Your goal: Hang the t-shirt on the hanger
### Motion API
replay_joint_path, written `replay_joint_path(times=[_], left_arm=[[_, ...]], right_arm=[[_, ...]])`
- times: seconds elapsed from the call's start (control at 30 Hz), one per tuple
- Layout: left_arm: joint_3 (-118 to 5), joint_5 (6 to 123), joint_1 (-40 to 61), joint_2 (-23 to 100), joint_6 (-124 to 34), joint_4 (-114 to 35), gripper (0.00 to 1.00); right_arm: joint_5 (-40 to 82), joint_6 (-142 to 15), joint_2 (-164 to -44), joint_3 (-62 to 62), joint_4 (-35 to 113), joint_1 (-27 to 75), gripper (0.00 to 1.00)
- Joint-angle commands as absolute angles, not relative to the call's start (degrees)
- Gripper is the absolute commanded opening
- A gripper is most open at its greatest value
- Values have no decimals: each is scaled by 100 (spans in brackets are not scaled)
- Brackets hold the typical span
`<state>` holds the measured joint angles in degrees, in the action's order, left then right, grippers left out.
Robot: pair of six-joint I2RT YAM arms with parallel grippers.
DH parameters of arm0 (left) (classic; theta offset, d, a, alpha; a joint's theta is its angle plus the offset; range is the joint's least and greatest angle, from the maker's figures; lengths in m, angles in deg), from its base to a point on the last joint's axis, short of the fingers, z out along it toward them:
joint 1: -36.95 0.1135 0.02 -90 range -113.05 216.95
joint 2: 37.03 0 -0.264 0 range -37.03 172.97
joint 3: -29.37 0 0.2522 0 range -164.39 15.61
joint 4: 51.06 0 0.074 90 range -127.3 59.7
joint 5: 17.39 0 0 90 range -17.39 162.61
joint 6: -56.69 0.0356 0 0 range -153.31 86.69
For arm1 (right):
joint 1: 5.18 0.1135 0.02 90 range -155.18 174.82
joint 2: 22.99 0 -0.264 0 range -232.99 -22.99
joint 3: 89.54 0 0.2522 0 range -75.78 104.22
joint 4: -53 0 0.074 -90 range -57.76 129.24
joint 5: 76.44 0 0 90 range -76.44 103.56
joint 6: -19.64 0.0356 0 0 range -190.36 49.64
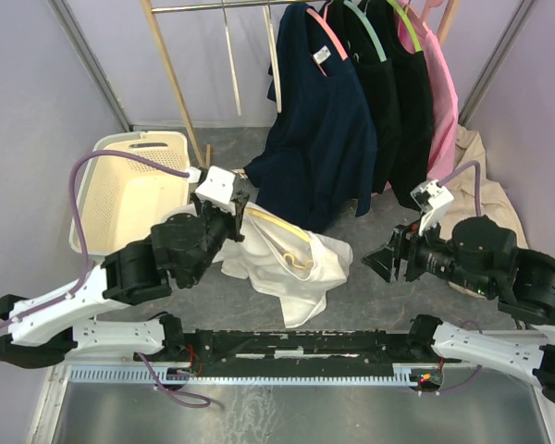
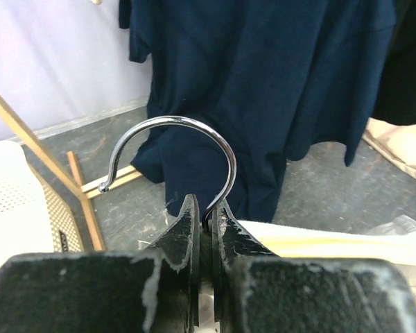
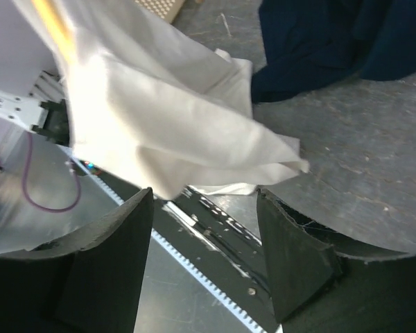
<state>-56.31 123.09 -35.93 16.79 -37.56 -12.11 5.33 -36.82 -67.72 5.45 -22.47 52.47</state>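
The hanger [image 2: 194,123] is held by its metal hook in the L gripper [image 2: 206,211], w/ the jaws pinched tight on the wire. The t-shirt [image 1: 296,264] is draped over the hanger's yellow arm, approx. mid-worktop [image 1: 379,296]. The R gripper [image 3: 204,201] is spread wide w/ nothing held, just right of the t-shirt. A navy shirt [image 1: 319,139] is hung behind.

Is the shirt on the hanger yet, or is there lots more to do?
Partly done. The left gripper is shut on the silver hook, and the yellow hanger sits inside the white t-shirt, which droops bunched and crooked. The right gripper is open, holding nothing. Left, probably: pulling the shirt straight over both shoulders.
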Motion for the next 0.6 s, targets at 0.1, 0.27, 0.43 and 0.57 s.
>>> replay_joint_path(times=[0.1,0.27,0.43,0.57], left_arm=[[-5963,11246,-3617,1225,-4090,-1189,3],[-6168,10828,-3615,1133,-4172,-1012,3],[-6254,10671,-3617,1144,-4175,-999,3],[-6352,10584,-3617,1236,-4168,-982,3]], right_arm=[[341,-4216,-5958,-586,-1773,5270,65],[1331,-4422,-5434,-1390,-903,5270,73],[1961,-4675,-5457,-1809,-404,5271,80],[2408,-4765,-5788,-2002,-94,5266,83]])
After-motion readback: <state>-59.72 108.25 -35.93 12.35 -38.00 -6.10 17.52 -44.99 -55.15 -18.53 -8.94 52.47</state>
